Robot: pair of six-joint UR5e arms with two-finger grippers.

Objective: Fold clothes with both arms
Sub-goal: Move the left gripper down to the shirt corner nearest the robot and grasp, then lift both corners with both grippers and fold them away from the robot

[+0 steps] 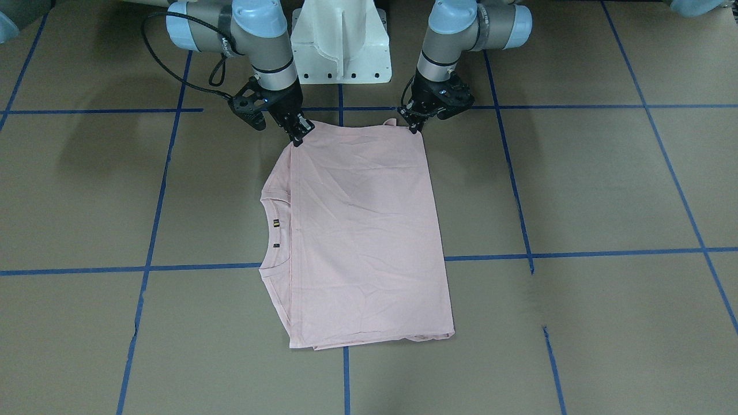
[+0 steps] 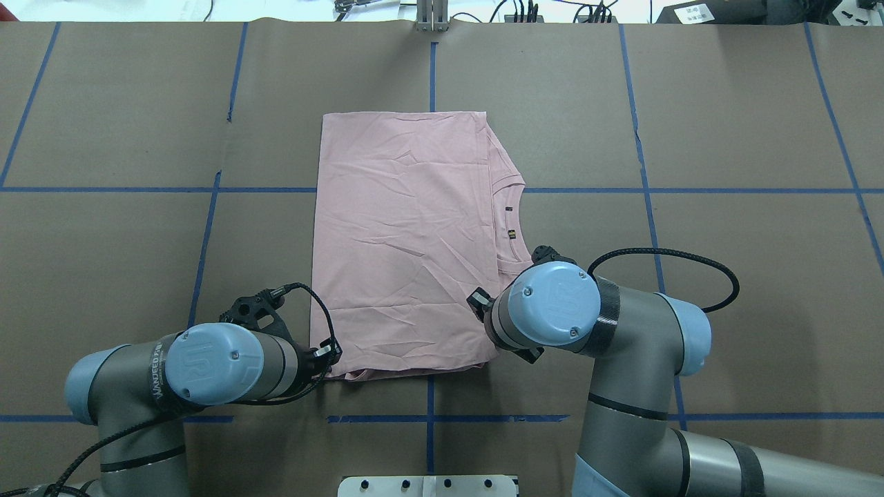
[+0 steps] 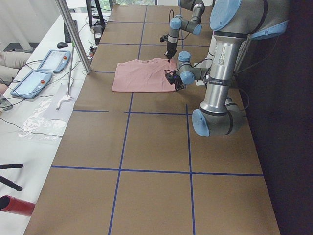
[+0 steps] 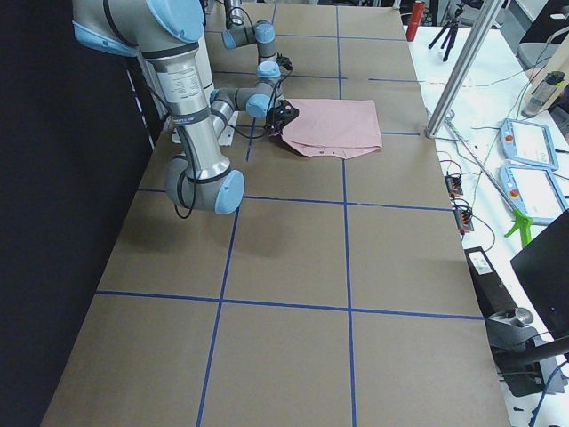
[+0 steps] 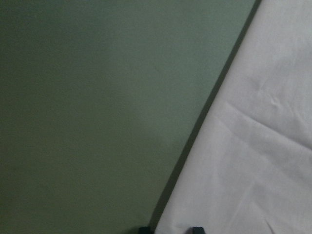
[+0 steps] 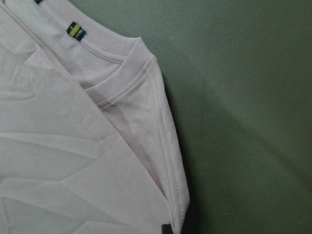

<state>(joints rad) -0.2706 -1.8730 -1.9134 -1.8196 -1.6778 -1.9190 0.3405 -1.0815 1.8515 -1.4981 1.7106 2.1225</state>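
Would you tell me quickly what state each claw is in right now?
Left claw: seems partly open, closing on a near corner of the pink T-shirt.
Right claw: seems closed on the T-shirt's near edge.

The T-shirt (image 1: 363,230) is plain pale pink; its collar tag (image 6: 75,31), near the right pincer (image 1: 300,134), is dark with yellow stripes. Under both pincers the table (image 1: 576,190) is brown, gridded with blue tape lines (image 1: 576,253). The left pincer (image 1: 416,124) and right pincer are black. The left arm (image 2: 207,366) and right arm (image 2: 621,324) are silver-grey with light blue caps.
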